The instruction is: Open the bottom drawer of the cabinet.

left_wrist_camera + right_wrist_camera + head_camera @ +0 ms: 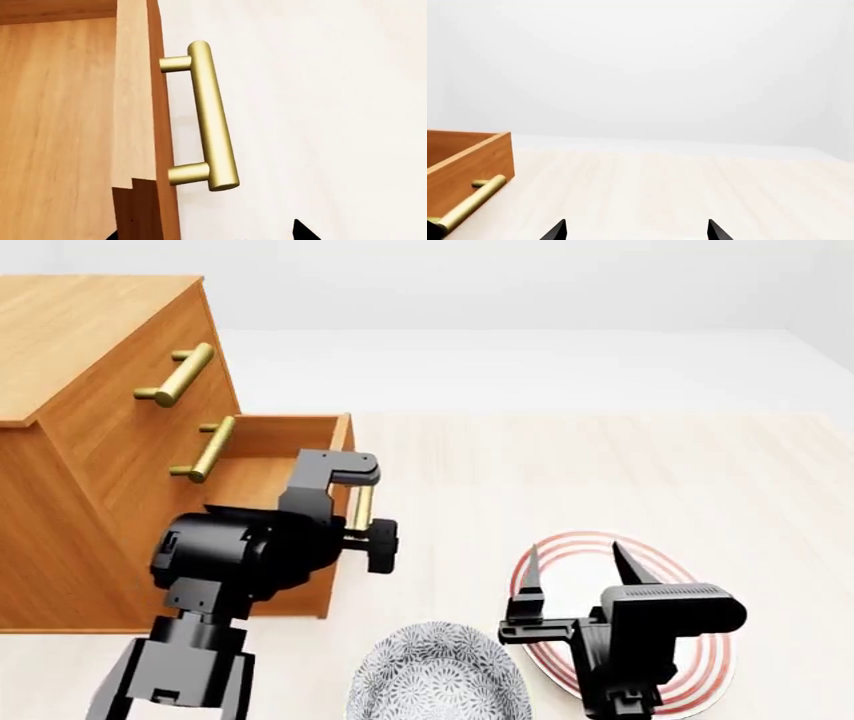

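The bottom drawer (287, 455) stood pulled out of the cabinet (94, 390) near the desk's left edge, its plain wooden box showing. The left gripper (358, 505) had its jaws spread around the brass handle (212, 117); the right gripper (574, 575) hung with jaws spread.

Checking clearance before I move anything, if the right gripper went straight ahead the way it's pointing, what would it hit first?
Probably nothing: ahead of the right gripper the right wrist view shows only bare desk top out to the far wall. The bottom drawer sits off to one side of that line.

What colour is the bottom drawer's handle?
Brass-gold handle on the bottom drawer; clearest in the left wrist view.
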Controlling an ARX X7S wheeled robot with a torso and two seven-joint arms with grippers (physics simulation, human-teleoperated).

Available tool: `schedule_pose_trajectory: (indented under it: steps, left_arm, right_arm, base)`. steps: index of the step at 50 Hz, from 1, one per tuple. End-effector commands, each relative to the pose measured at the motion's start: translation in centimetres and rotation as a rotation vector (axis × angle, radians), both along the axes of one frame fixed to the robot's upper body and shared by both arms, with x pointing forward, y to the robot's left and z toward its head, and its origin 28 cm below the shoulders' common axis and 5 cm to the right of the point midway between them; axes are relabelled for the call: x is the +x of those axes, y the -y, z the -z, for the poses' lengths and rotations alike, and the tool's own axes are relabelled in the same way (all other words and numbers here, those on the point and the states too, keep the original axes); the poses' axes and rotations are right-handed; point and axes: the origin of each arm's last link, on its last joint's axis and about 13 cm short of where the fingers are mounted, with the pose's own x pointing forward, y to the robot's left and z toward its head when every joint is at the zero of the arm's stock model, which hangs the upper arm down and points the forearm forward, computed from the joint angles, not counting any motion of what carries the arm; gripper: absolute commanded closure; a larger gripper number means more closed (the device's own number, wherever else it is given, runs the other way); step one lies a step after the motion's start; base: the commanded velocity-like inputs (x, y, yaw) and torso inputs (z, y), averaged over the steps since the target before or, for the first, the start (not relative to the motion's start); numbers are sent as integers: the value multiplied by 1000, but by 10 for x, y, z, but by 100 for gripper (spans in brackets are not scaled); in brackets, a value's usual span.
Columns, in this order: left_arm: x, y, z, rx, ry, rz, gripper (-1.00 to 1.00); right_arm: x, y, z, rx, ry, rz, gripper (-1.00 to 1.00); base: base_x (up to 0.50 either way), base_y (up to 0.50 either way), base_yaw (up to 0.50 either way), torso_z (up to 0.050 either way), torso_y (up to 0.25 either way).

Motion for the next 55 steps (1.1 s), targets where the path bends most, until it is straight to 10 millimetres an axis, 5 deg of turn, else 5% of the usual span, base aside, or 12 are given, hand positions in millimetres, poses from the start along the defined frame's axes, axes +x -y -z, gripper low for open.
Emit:
schedule_pose_trajectory:
  steps: [1,40,49,55]
  left_arm:
    - [0,19,4,-82,-29,96,-100]
    - [-10,40,-11,-235,6,261,-100]
    - [-35,33,-48,-138,540,87,-100]
    - [-50,24,-62,-114,681,-12,-100]
  right_arm:
    - [0,1,-1,-3,3,4,-100]
    - [1,2,2,1,-5,4,-100]
    - [1,2,1,2,-3,5,-100]
    - [1,1,0,-1,-1,3,-100]
  base:
    - [0,0,0,0,0]
    - [0,0,0,0,0]
    - [0,0,0,1,2]
    - [0,0,0,0,0]
